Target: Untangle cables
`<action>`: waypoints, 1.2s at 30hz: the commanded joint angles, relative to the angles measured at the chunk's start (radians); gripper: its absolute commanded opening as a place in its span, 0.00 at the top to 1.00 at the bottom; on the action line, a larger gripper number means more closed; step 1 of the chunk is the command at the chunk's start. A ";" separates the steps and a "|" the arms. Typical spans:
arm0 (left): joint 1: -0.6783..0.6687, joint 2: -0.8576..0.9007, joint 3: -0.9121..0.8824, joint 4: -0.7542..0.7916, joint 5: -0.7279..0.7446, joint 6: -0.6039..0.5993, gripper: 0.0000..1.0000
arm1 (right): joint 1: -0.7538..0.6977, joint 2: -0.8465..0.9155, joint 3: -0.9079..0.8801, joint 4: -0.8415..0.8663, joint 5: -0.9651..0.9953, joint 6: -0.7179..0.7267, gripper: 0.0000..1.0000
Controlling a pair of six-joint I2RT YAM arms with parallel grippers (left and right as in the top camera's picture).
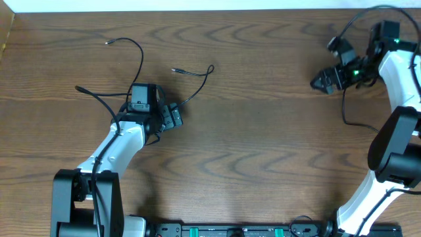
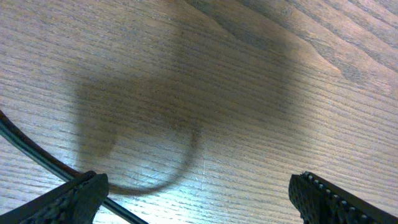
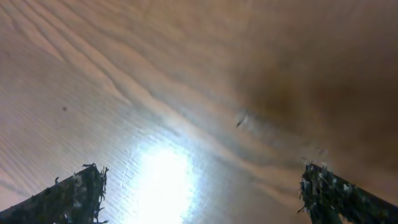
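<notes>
Two thin black cables lie spread on the left half of the wooden table. One cable (image 1: 139,54) curves from a small plug tip at the far left down toward my left wrist. A second cable (image 1: 199,81) loops from its plug tip down to my left gripper (image 1: 175,116). My left arm's own wire loops out to the left and back to the wrist. My left gripper is open and holds nothing. In the left wrist view a black cable (image 2: 34,152) passes just beside the left finger (image 2: 73,198). My right gripper (image 1: 321,81) hangs open over bare wood at the far right, away from the cables.
The thicker black wire (image 1: 346,113) of the right arm hangs near that arm. The table's far edge (image 1: 197,8) runs along the top and a raised edge (image 1: 6,39) stands at the left. Both arm bases sit at the near edge.
</notes>
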 commanded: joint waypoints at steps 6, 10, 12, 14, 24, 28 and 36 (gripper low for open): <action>0.002 -0.004 0.000 -0.004 -0.002 0.008 0.02 | -0.003 -0.001 -0.193 0.057 0.156 0.111 0.01; 0.002 -0.004 0.000 -0.004 -0.002 0.008 0.02 | -0.013 -0.001 -0.224 0.102 0.251 0.208 0.01; 0.002 -0.004 0.000 -0.004 -0.002 0.008 0.02 | -0.024 -0.001 -0.229 0.116 0.294 0.257 0.01; 0.002 -0.004 0.000 -0.004 -0.002 0.009 0.02 | -0.038 -0.001 -0.229 0.125 0.325 0.293 0.01; 0.002 -0.004 0.000 -0.004 -0.002 0.009 0.02 | -0.172 -0.001 -0.230 0.146 0.407 0.383 0.01; 0.002 -0.004 0.000 -0.004 -0.002 0.009 0.02 | -0.251 -0.001 -0.230 0.176 0.407 0.443 0.01; 0.002 -0.004 0.000 -0.004 -0.002 0.009 0.02 | -0.375 -0.001 -0.230 0.209 0.339 0.530 0.01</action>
